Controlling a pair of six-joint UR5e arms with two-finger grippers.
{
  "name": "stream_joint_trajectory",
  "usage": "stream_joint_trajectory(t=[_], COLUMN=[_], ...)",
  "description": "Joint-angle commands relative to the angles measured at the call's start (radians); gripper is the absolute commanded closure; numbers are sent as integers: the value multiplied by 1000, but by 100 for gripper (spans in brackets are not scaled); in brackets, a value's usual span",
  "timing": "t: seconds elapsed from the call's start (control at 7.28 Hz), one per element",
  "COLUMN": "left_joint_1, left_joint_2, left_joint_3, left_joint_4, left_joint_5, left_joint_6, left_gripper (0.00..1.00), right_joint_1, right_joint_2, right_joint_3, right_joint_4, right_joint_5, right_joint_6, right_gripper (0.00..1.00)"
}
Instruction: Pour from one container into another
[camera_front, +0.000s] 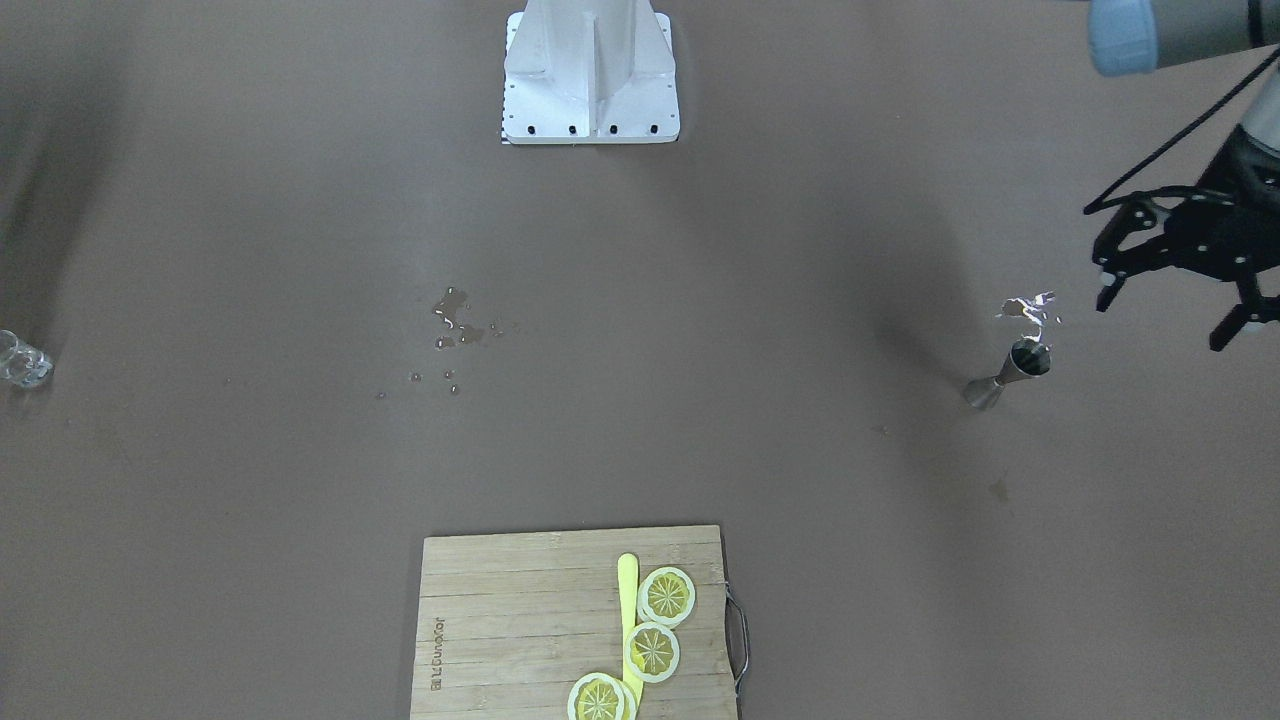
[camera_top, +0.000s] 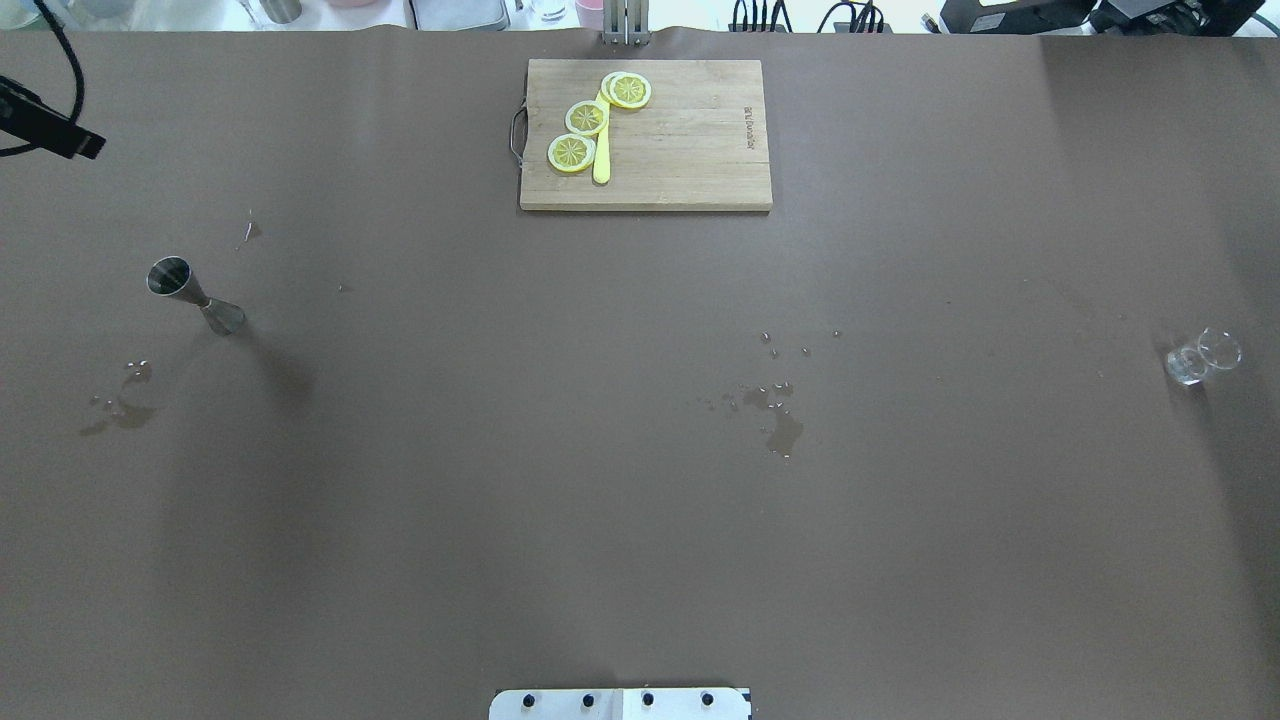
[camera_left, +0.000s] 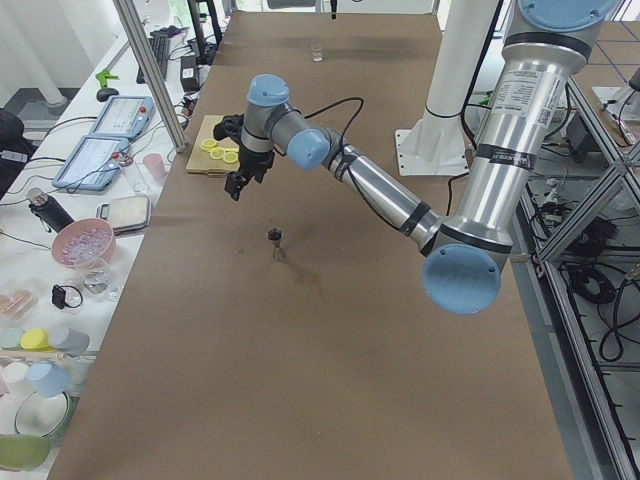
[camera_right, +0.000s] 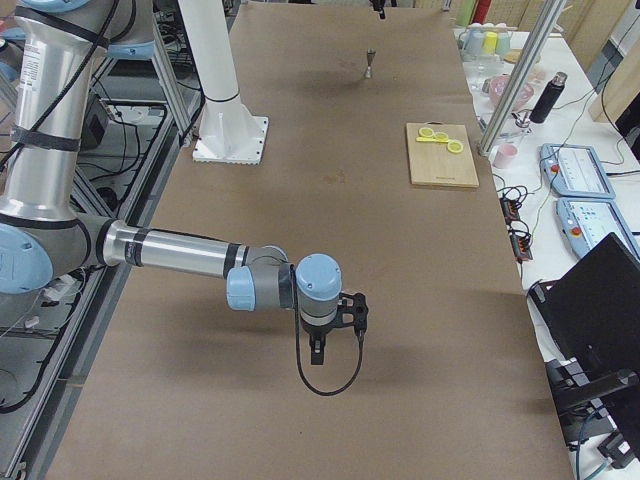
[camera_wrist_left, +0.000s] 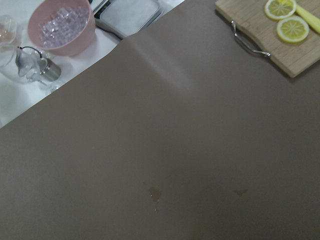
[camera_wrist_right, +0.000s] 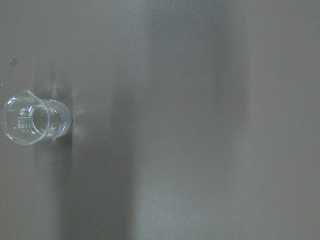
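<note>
At the left end of the table (camera_top: 500, 540), my left gripper (camera_front: 1165, 312) hovers with fingers spread and empty, high up and away from the upright metal jigger (camera_front: 1008, 373). At the right end, my right arm reaches out level, with the right gripper (camera_right: 318, 352) pointing down near the glass beaker (camera_top: 1200, 357). I cannot tell whether its fingers are parted.

The jigger (camera_top: 190, 295) stands at the table's (camera_top: 640, 560) left end, the glass beaker (camera_top: 1200, 358) at its right (well apart); lemon slices (camera_top: 587, 117) lie on the cutting board (camera_top: 690, 150), far-centre.

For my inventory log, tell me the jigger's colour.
The jigger is shiny silver metal, shown best in the overhead view.
</note>
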Motion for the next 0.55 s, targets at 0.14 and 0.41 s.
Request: stream_joint_trajectory(t=[0.14,0.41], left_joint_1=[-168,-220], left_joint_2=[170,275], left_joint_3=[54,42], left_joint_4=[19,83], left_joint_5=[-68,-209], left_joint_6=[85,85], left_gripper=[3,3], right_joint_1=[-28,-30], right_joint_2=[21,20], right_joint_3=[28,30], right_joint_4=[10,55], right_joint_5=[0,6], right_joint_6=[325,322], right_gripper=[0,0])
